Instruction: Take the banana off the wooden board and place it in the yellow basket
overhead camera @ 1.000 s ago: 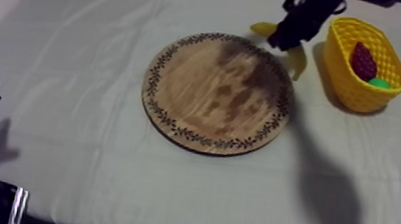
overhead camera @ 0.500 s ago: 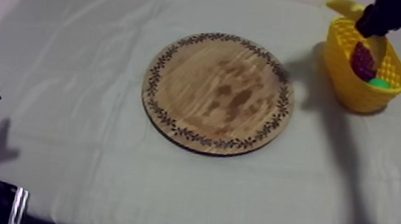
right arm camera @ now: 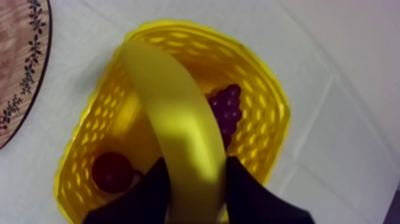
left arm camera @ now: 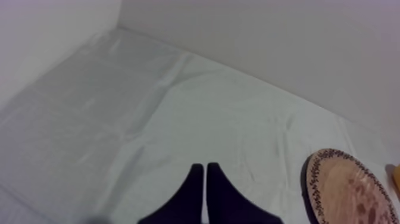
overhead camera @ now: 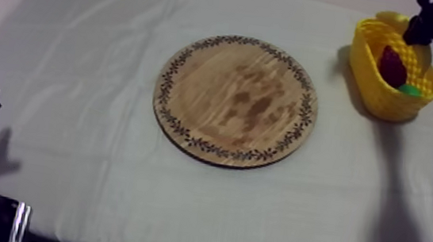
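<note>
Right wrist view: right end effector (right arm camera: 196, 165) grips banana (right arm camera: 175, 113) over yellow basket (right arm camera: 275, 104).

Curved banana (right arm camera: 178, 119) hangs lengthwise above the yellow basket (right arm camera: 269, 98)

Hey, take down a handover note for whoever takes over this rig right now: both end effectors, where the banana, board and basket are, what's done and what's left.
Left end effector: shut on nothing, low over the cloth at its own side, apart from the wooden board.
Right end effector: shut on the banana, held above the yellow basket.
The basket stands at the table's far right, with a bunch of grapes and a small red fruit inside.
Done: banana is off the board and over the basket.
Left: release the banana into the basket, then pull the arm back.
</note>
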Controlling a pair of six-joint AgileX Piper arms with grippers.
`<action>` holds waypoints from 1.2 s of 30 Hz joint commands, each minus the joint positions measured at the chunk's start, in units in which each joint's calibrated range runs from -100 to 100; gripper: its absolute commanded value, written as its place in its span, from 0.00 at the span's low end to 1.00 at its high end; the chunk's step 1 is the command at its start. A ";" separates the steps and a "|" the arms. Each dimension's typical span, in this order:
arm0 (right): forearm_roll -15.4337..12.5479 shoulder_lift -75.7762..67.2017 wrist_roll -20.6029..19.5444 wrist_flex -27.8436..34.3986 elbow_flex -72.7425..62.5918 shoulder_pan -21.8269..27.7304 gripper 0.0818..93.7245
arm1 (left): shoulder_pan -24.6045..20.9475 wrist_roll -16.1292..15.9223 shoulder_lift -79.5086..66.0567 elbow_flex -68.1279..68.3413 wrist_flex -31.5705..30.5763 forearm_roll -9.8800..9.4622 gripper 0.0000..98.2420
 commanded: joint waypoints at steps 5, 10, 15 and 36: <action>2.09 4.88 -1.80 -4.73 2.07 -0.13 0.29 | -0.02 0.00 0.00 0.00 0.03 0.01 0.00; 2.54 6.19 -2.38 -6.93 3.36 -0.01 0.42 | -0.02 0.00 0.00 0.00 0.03 0.01 0.00; 2.13 5.49 -2.44 -7.70 3.92 0.16 0.49 | -0.02 0.00 0.00 0.00 0.03 0.01 0.00; -10.39 -34.67 4.57 -14.77 39.55 5.87 0.01 | -0.02 0.00 0.00 0.00 0.03 0.01 0.00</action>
